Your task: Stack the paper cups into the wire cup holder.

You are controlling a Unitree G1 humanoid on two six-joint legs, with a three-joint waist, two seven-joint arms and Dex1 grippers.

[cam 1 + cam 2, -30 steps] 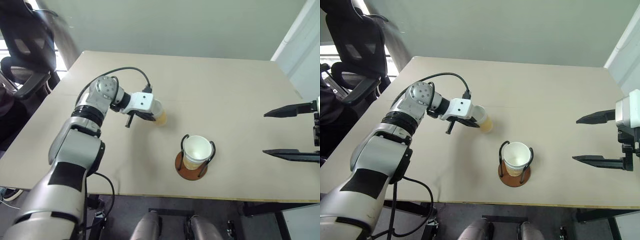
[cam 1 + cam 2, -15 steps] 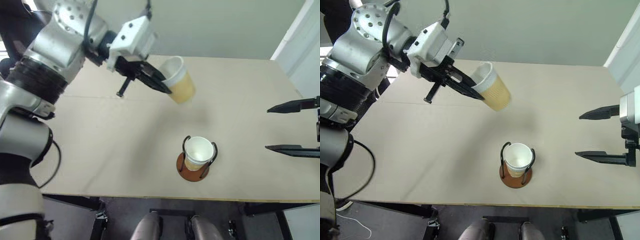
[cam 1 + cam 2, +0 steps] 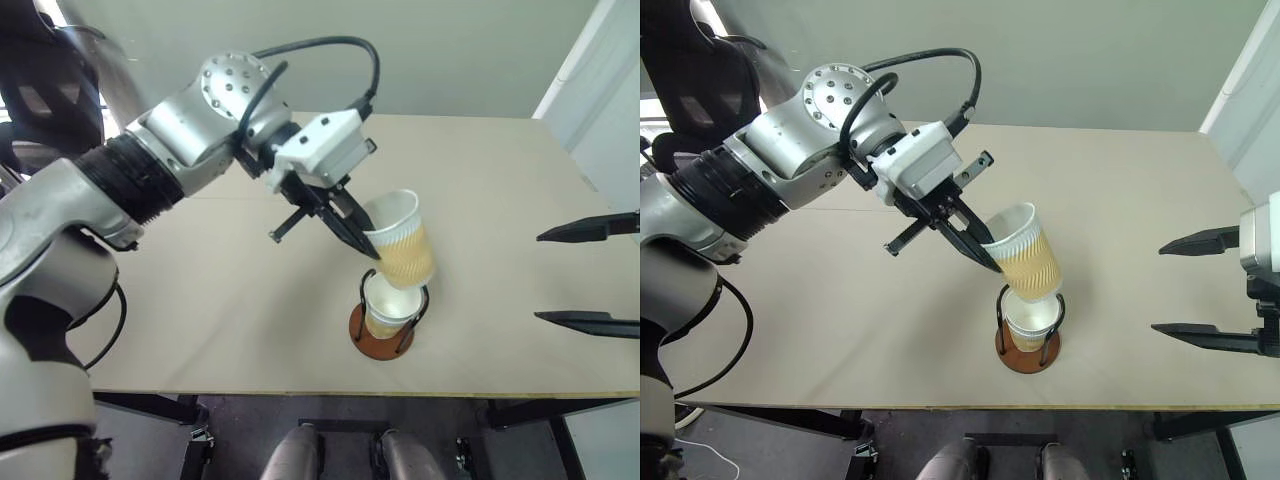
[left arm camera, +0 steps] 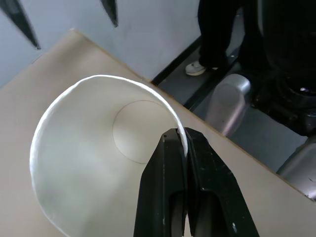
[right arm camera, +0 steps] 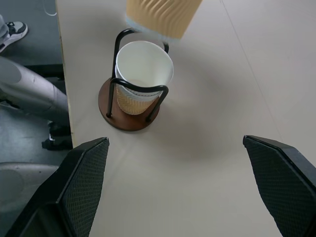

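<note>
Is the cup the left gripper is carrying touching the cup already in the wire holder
Apart. The right wrist view shows table between the carried cup's bottom edge and the rim of the cup in the wire holder; the left gripper holds it above.

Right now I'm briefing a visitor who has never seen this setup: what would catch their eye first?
First, the left gripper pinching a tan paper cup by its rim, tilted in the air just above the wire cup holder near the table's front edge. That holder already has a cup seated in it. Off to the right, the right gripper waits with its fingers wide apart, holding nothing.
</note>
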